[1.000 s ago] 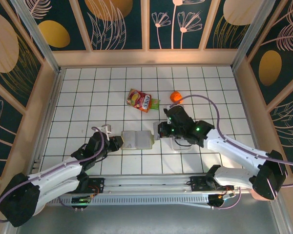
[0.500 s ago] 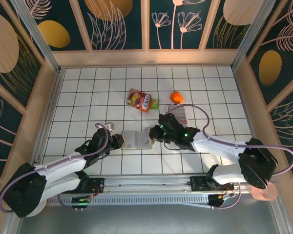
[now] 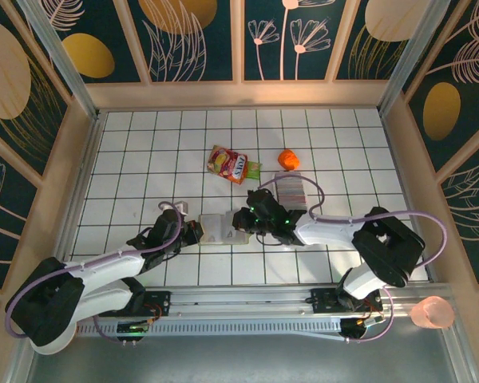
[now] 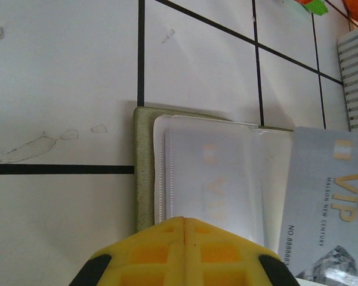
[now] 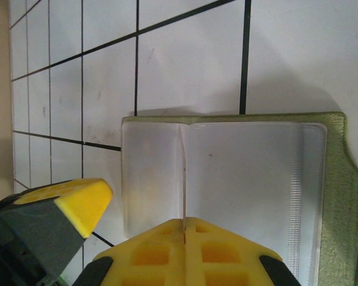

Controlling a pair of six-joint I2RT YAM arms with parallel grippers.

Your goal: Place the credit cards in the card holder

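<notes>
The olive-green card holder (image 3: 222, 228) lies open on the tiles, its pale clear sleeves (image 4: 215, 179) facing up. My left gripper (image 3: 195, 232) is at its left edge. Its yellow fingertips (image 4: 185, 221) meet over the sleeve's near edge with nothing visible between them. My right gripper (image 3: 244, 219) is shut on one grey credit card marked VIP (image 4: 325, 202). In the right wrist view that card shows as a thin upright edge (image 5: 184, 179) running out from the fingertips (image 5: 185, 220) over the holder (image 5: 337, 179). The rest of the credit cards (image 3: 291, 190) stand as a striped block behind the right arm.
A red and yellow snack packet (image 3: 233, 164) and a small orange object (image 3: 288, 159) lie farther back on the white tiled floor. Wooden walls close in the floor on three sides. A small white object (image 3: 176, 209) sits beside the left arm.
My right gripper has come left from the striped block of cards to the holder's right edge, carrying a card. My left gripper has stayed at the holder's left edge and shut.
</notes>
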